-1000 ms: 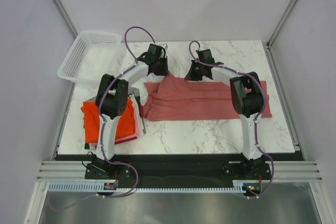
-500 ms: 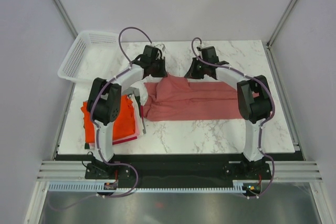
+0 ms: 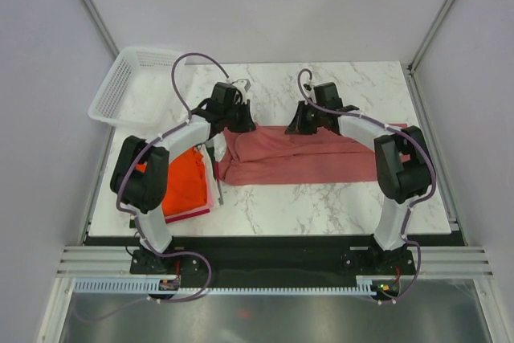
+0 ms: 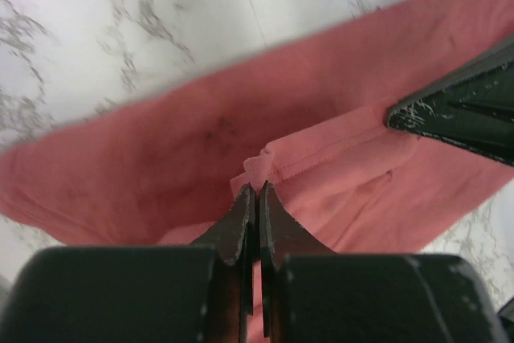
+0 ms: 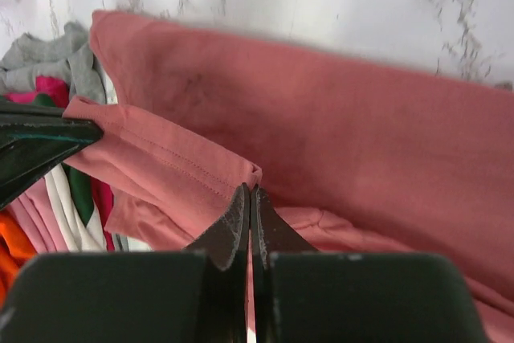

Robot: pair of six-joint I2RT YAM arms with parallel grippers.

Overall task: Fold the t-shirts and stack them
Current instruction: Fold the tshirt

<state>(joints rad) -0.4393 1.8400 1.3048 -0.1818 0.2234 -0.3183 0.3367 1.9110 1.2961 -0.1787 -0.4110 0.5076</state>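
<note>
A dusty pinkish-red t-shirt (image 3: 305, 158) lies spread across the middle of the marble table. My left gripper (image 3: 235, 120) is shut on its hemmed edge (image 4: 269, 162) at the far left. My right gripper (image 3: 303, 123) is shut on the same hem (image 5: 253, 173) further right. The right gripper's finger shows in the left wrist view (image 4: 462, 110), and the left gripper's finger shows in the right wrist view (image 5: 36, 146). A stack of folded t-shirts (image 3: 183, 185), bright orange-red on top, lies at the left; its grey, pink and white layers show in the right wrist view (image 5: 56, 198).
A white mesh basket (image 3: 132, 86) stands at the far left corner of the table. Bare marble (image 3: 321, 206) lies in front of the shirt and behind it (image 3: 369, 86). Frame posts stand at the far corners.
Both grippers have moved toward me and higher with the shirt's hem. The cloth between them is still held up above the shirt.
</note>
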